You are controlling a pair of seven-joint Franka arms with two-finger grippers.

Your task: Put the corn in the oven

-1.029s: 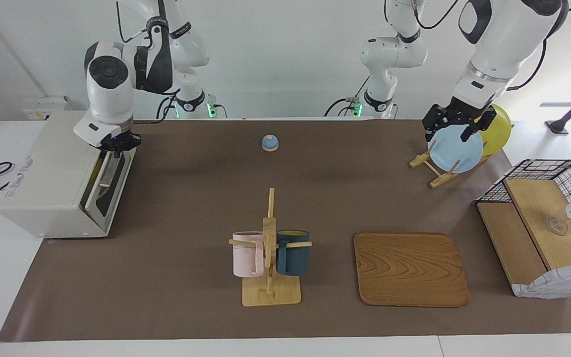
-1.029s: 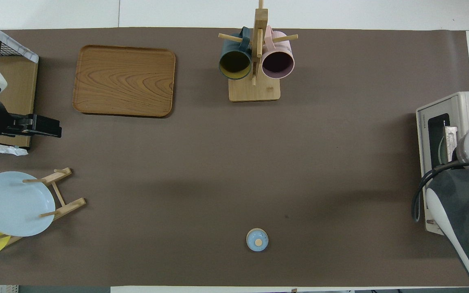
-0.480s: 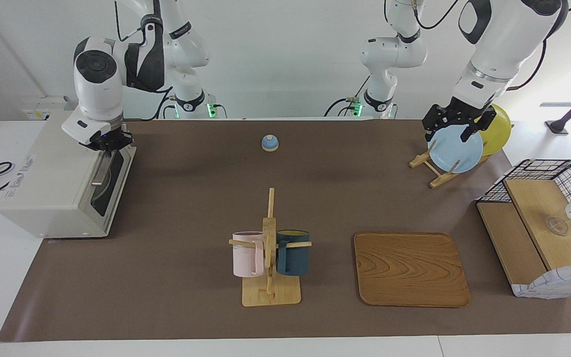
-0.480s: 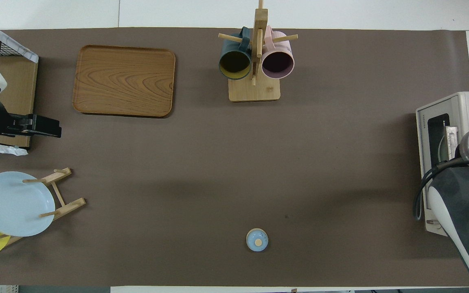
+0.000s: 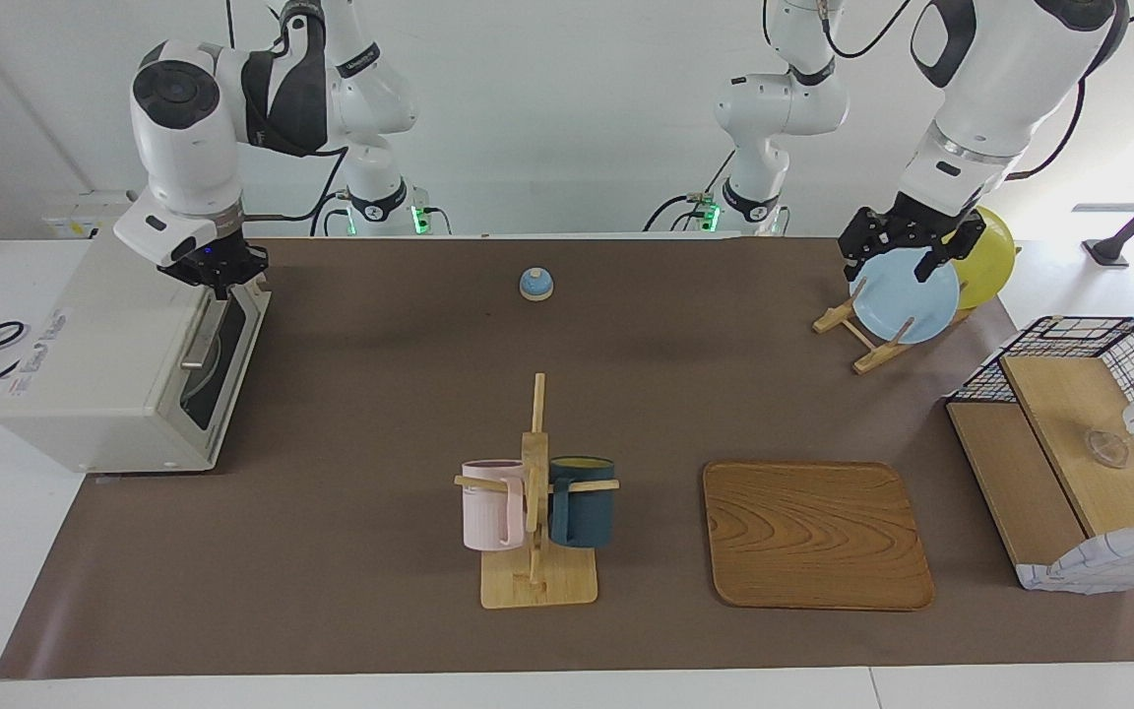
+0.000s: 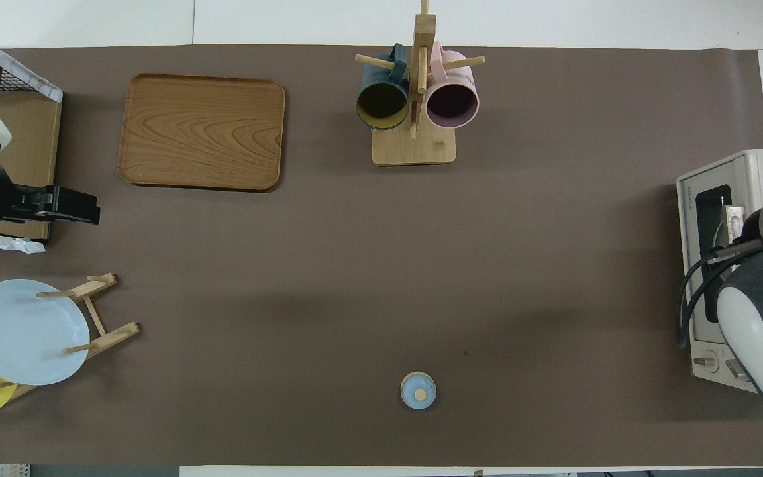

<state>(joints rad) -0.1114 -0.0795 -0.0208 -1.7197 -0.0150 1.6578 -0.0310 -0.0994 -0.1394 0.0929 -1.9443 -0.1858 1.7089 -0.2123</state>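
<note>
The right gripper (image 5: 223, 279) hangs at the upper edge of the oven (image 5: 109, 359) door, at the end of the door nearer the robots; whether its fingers are parted or pressed together cannot be told, and nothing shows between them. The off-white oven sits at the right arm's end of the table with its dark glass door up against the box, apparently closed. No corn shows anywhere on the table; if it is in the oven, the glass hides it. By that reading the task looks close to done. The right arm is plainly the nearer one to the oven. The left gripper (image 5: 907, 258) waits over the table between the plate (image 5: 907, 298) rack and the wooden tray, well apart from the oven, fingers spread and empty. A small blue bell (image 5: 535, 284) sits near the robots.
</note>
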